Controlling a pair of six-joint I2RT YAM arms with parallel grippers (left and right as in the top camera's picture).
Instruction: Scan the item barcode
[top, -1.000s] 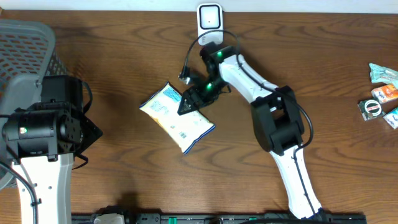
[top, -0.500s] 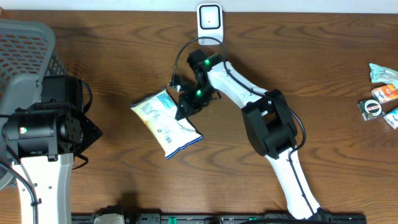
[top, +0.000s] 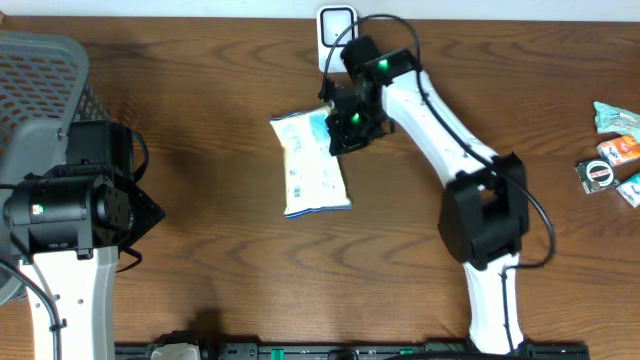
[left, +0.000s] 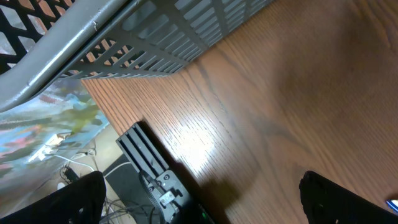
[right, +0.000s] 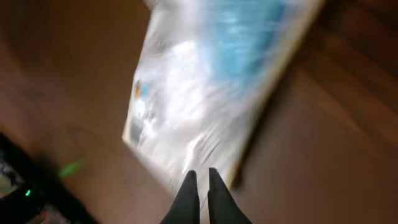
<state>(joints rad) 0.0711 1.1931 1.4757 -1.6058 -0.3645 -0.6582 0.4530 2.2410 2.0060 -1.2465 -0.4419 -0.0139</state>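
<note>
Your right gripper (right: 200, 186) is pinching the bag (right: 211, 87). Its two fingers are pressing close together on the bag's thin side edge. That is a small hold, so I think the bag is swinging easily. You are doing best if you are going slow and smooth now.

From above, the bag is sticking out to the left of the gripper, just in front of the scanner (top: 337, 25). The top corner of the bag is sitting near the scanner, and the rest is pointing away from it. I cannot tell if it is touching the table (top: 200, 280).

The wrist picture is looking smeared, so I cannot tell where the barcode is. For a good scan, you are aiming to turn the barcode side flat toward the scanner's face. You are aiming to hold it steady there, near but not bumping.

If the bag is drooping or folding, the stripes are bending, and that is making the scan hard.

Your left gripper (left: 205, 202) is waiting with its fingers wide apart, holding nothing, beside the basket (left: 155, 43), well away from the bag
</note>
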